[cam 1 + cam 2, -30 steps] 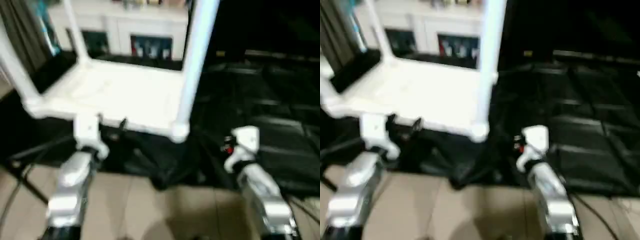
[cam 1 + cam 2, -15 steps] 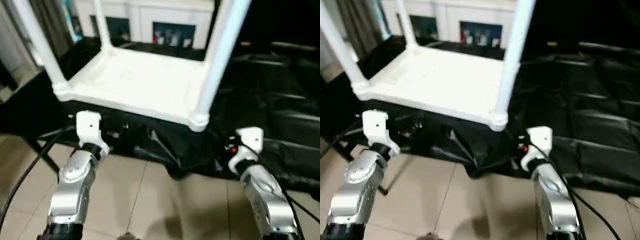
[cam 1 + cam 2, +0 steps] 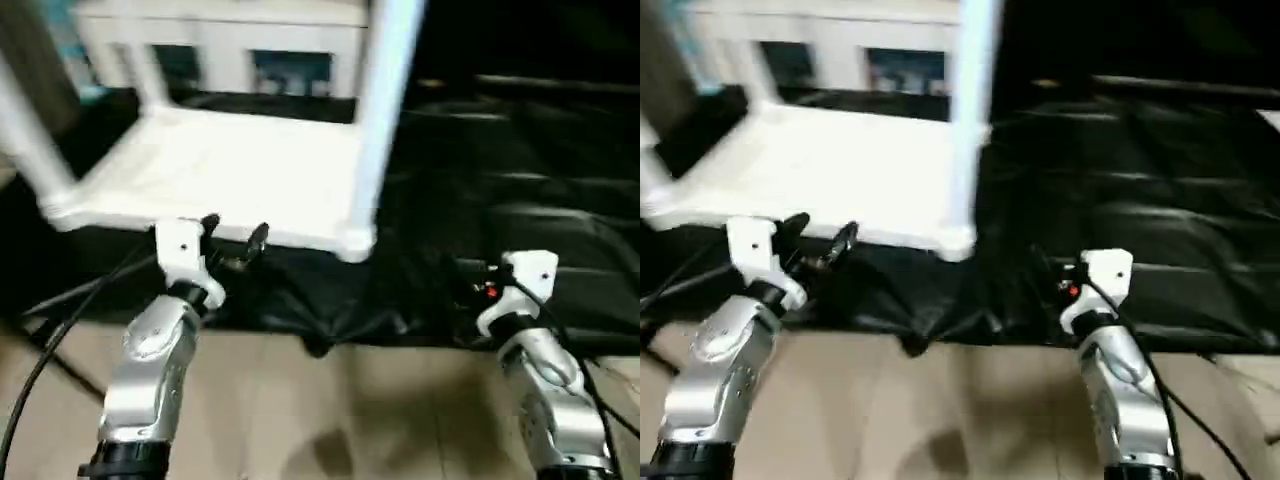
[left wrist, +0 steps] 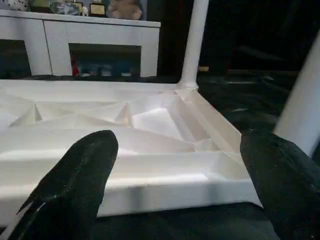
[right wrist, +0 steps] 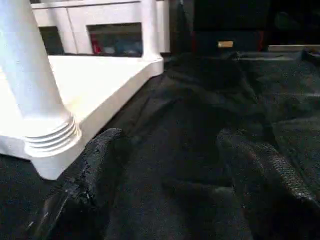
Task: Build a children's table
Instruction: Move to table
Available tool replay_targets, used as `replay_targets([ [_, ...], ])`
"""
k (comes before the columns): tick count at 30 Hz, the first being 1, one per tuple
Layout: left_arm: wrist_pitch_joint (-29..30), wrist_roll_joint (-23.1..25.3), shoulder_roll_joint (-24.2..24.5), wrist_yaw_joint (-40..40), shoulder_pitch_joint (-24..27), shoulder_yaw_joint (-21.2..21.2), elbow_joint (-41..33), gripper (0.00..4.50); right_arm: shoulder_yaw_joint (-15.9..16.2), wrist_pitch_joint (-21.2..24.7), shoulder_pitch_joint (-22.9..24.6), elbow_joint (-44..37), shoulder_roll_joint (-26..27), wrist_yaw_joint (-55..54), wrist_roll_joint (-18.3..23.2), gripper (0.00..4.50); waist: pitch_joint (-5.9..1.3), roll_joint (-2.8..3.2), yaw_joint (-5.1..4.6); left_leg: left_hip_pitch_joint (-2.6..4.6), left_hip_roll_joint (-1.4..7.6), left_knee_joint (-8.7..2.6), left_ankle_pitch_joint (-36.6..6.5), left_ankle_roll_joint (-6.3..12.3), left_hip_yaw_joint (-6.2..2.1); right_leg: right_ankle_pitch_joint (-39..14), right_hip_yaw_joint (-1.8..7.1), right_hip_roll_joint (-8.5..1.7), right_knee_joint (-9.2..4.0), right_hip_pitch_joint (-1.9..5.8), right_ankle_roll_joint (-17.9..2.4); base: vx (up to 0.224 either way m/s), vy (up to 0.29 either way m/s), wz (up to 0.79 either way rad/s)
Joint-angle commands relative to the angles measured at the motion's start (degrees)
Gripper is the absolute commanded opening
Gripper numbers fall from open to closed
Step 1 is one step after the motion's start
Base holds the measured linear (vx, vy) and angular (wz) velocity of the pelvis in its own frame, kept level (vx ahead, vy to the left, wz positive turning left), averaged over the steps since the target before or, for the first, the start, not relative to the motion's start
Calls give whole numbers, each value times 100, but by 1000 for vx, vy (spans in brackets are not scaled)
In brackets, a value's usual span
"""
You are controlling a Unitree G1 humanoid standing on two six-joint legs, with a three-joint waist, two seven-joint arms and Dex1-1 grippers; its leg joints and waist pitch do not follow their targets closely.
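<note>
The table (image 3: pixel 220 170) lies upside down on a black sheet (image 3: pixel 500 220), its ribbed underside facing up and its legs standing upward from the corners. That is likely the working pose for the build: with the top flat on the sheet, the leg sockets stay reachable from above. On the left a leg (image 3: pixel 25 130) rises at the near left corner, another (image 3: pixel 140 65) at the far left one. A third leg (image 3: pixel 385 110) stands at the near right corner, threaded into its socket, as the right wrist view shows. A white cabinet (image 3: pixel 240 40) stands behind.

The left claw (image 3: pixel 232 238) hangs released, fingers wide apart and holding nothing, just in front of the table's near rim. In its wrist view the rim and ribbed underside lie between and beyond the two black fingers (image 4: pixel 75 185).

The right claw (image 5: pixel 175 175) is also released and holds nothing. It hovers over the sheet, with the near right corner and its leg just beside it towards the robot's left.

Both arms are moving at the near edge, probably ready for checking or turning the table over.
</note>
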Motion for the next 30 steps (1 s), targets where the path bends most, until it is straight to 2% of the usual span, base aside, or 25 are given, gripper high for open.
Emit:
replay_targets([
  [1, -30, -17, 48, -10, 19, 48, 44, 442, 95, 56, -135, -43, -20, 92, 14, 332, -389, 0, 44, 30, 226, -438, -878, 730, -134, -796, 216, -368, -359, 382, -1390, 129, 6, 6],
  [5, -34, -8, 52, 14, 20, 40, 52, 442, 208, 82, -153, -55, -84, 195, -8, 332, -478, 8, 151, -32, 51, -268, 194, 1329, -151, 787, 247, -252, -163, 584, -1643, 155, 8, 12],
  [7, -45, -14, 47, 15, 21, 29, 73, 442, 239, 70, -165, -38, -84, 215, -42, 332, -525, 43, -7, 476, 273, -214, 1261, 2202, -499, 1230, 13, -64, 246, 190, -1166, 207, -3, 18],
  [8, -60, -14, 42, 12, 27, 15, 93, 442, 239, 67, -174, -27, -70, 223, -58, 332, -522, 93, -171, 1171, 738, -131, 1810, 2794, -958, 200, -80, -218, 547, -666, -662, 175, -18, 15],
  [9, -64, -14, 39, 12, 30, 10, 97, 442, 239, 66, -176, -25, -65, 224, -60, 332, -581, 45, -254, 1368, 1001, -134, 2263, 3131, -1225, -422, -42, -348, 706, -907, -224, 83, -51, -1],
  [10, -67, -12, 32, 11, 40, -3, 97, 442, 240, 64, -179, -24, -56, 223, -62, 332, -485, 3, -247, 1192, 956, -161, 2684, 3350, -1253, -665, 100, -534, 841, -1087, 310, 83, -51, -1],
  [11, -59, -12, 25, -2, 61, -25, 89, 442, 245, 64, -181, -24, -44, 214, -70, 332, -453, -93, -212, 933, 603, -90, 2312, 2991, -1033, -218, 213, -550, 602, -925, 243, -22, -55, -21],
  [12, -56, -12, 23, -11, 74, -38, 87, 442, 239, 100, -175, -29, -22, 207, -27, 332, -363, -429, 103, -210, -653, 641, -108, 1700, -343, -165, 1079, -944, -208, 450, -328, 0, 0, 0],
  [13, -56, -13, 23, -12, 75, -39, 87, 442, 238, 104, -174, -30, -20, 206, -22, 332, -367, -402, 176, -417, -536, 977, -469, 1345, -451, -84, 1331, -1230, -299, 632, -955, 0, 0, 0],
  [14, -57, -13, 22, -12, 76, -40, 87, 442, 237, 113, -173, -31, -16, 205, -10, 332, -366, -412, 194, -618, -378, 1147, -285, 677, -577, 522, 1192, -1096, -181, 771, -1712, 131, -7, 24],
  [15, -57, -15, 26, -19, 73, -40, 96, 442, 247, 109, -168, -41, -7, 190, -7, 332, -252, -386, 205, -545, -393, 1091, -287, -165, -554, 604, 1284, -717, -239, 670, -2291, 128, -4, -12],
  [16, -58, -16, 28, -25, 70, -41, 105, 442, 250, 114, -160, -49, 9, 186, 17, 332, -259, -221, 254, -554, -309, 1003, -166, -455, -632, 452, 1356, -641, -269, 681, -2395, 128, -4, -12],
  [17, -60, -16, 27, -31, 66, -44, 117, 442, 261, 117, -148, -60, 15, 176, 14, 332, -207, -49, 269, -502, -125, 477, 63, -720, -699, -94, 1236, -245, -313, 584, -1961, 120, 26, -42],
  [18, -72, -18, 28, -41, 57, -39, 143, 442, 295, 104, -128, -70, 17, 159, -26, 332, -252, 287, 207, -108, 85, -208, 51, -812, -663, -634, 806, 217, -186, 335, -916, 98, 87, -62],
  [19, -76, -19, 27, -44, 53, -36, 155, 442, 308, 100, -120, -73, 20, 155, -38, 332, -75, 349, -22, 100, 560, -570, -1067, -945, -984, -1298, 489, 381, 394, -200, -459, 98, 87, -62],
  [20, -78, -21, 28, -40, 48, -31, 173, 442, 330, 99, -112, -80, 17, 143, -69, 332, -333, 252, 14, 561, 960, -638, -1949, -251, -1316, -1242, 200, 24, 950, -339, -34, 127, 63, -49],
  [21, -91, -16, 26, -43, 48, -27, 191, 442, 349, 63, -101, -90, 11, 156, -97, 332, -392, 254, -28, 562, 809, -608, -1869, 481, -1412, -887, 103, -34, 922, -376, 133, 171, 6, -17],
  [22, -104, -18, 27, -45, 54, -29, 211, 442, 353, 55, -95, -99, 14, 178, -105, 332, -419, 282, -119, 694, 687, -445, -1314, 1599, -1340, -379, -9, -127, 915, -637, 241, 171, 6, -17],
  [23, -112, -21, 35, -45, 58, -35, 219, 442, 349, 57, -94, -100, 16, 184, -107, 332, -358, 208, -158, 580, 606, -460, -744, 2290, -1207, -114, -38, -167, 933, -694, 303, 148, -7, -6],
  [24, -117, -22, 41, -47, 61, -40, 224, 442, 344, 59, -94, -101, 16, 187, -107, 332, -384, 64, -205, 604, 455, -361, -91, 2517, -1065, 275, 40, -285, 663, -764, 163, 142, -45, -4],
  [25, -120, -38, 59, -54, 63, -45, 239, 442, 330, 79, -95, -105, 11, 185, -104, 332, -364, -2, -210, 493, 253, -295, -56, 2364, -883, 499, 120, -352, 384, -631, 1, 142, -45, -4],
  [26, -122, -40, 68, -60, 63, -44, 246, 442, 329, 83, -93, -110, 6, 186, -107, 332, -449, -414, -114, -102, -336, 25, -575, 1820, -459, 110, 546, -536, -81, 219, -122, 120, -97, 1],
  [27, -122, -40, 68, -60, 63, -44, 246, 442, 329, 83, -93, -110, 6, 186, -107, 332, -368, -457, 43, -354, -496, 557, -835, 1548, -385, -942, 930, -1009, -446, 444, -302, 134, -93, -3],
  [28, -123, -50, 72, -73, 64, -36, 255, 442, 337, 81, -88, -113, -3, 180, -112, 332, -413, -406, 118, -575, -338, 891, -341, 919, -559, -1710, 966, -1185, -417, 638, -770, 134, -93, -3],
  [30, -120, -164, 56, -202, 111, -13, 209, 442, 365, 55, -78, -111, -34, 181, -120, 332, -343, -249, 162, -710, -242, 655, 894, 326, -620, 258, 569, -927, -278, 524, -1360, 162, -58, -6],
])
